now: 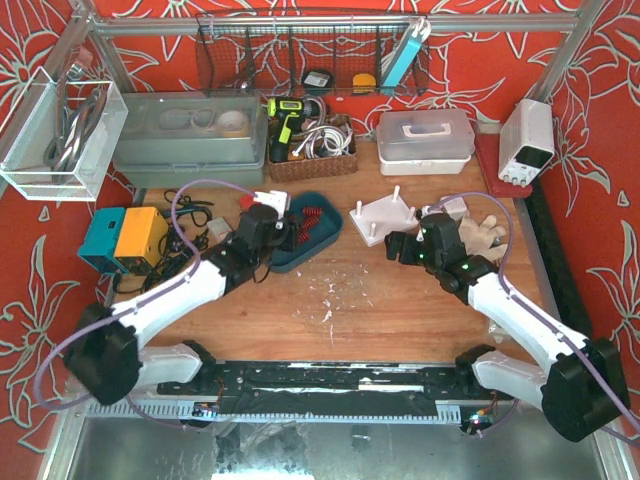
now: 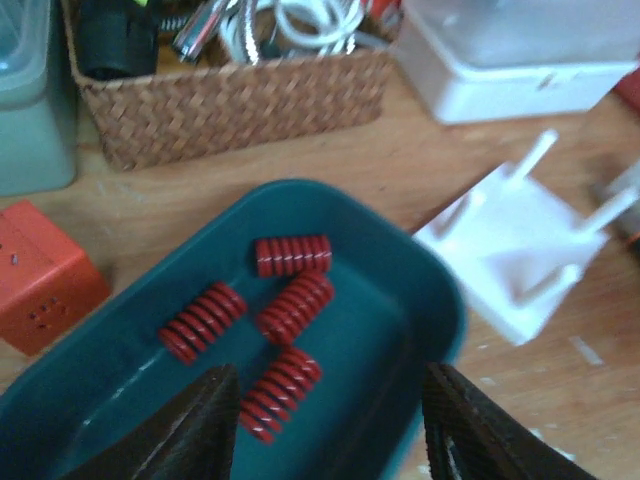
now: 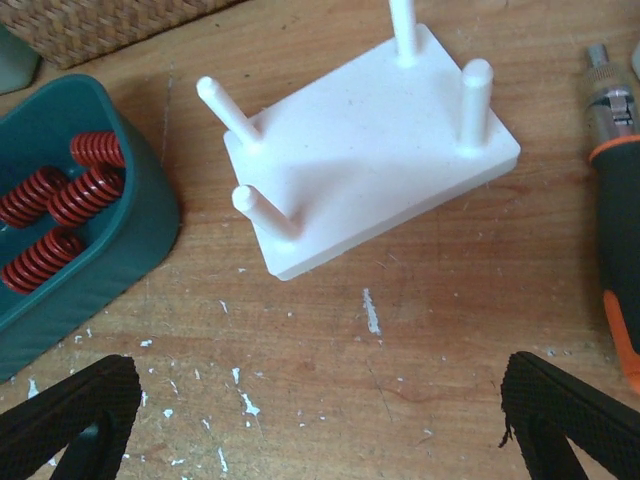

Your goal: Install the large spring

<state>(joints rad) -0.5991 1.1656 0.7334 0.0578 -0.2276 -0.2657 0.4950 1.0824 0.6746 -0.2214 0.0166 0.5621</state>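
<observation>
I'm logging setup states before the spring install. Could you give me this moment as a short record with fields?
springs: four red springs lying in the teal tray
peg base: white peg base on the table beside the tray; its four pegs are all bare
left gripper: left gripper open, over the tray, lined up on the nearest spring, not gripping it
right gripper: right gripper open, empty, near the peg base
progress: no spring installed yet

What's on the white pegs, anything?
Empty. All four pegs on the white block stand bare; the red springs lie in the teal tray.
</observation>
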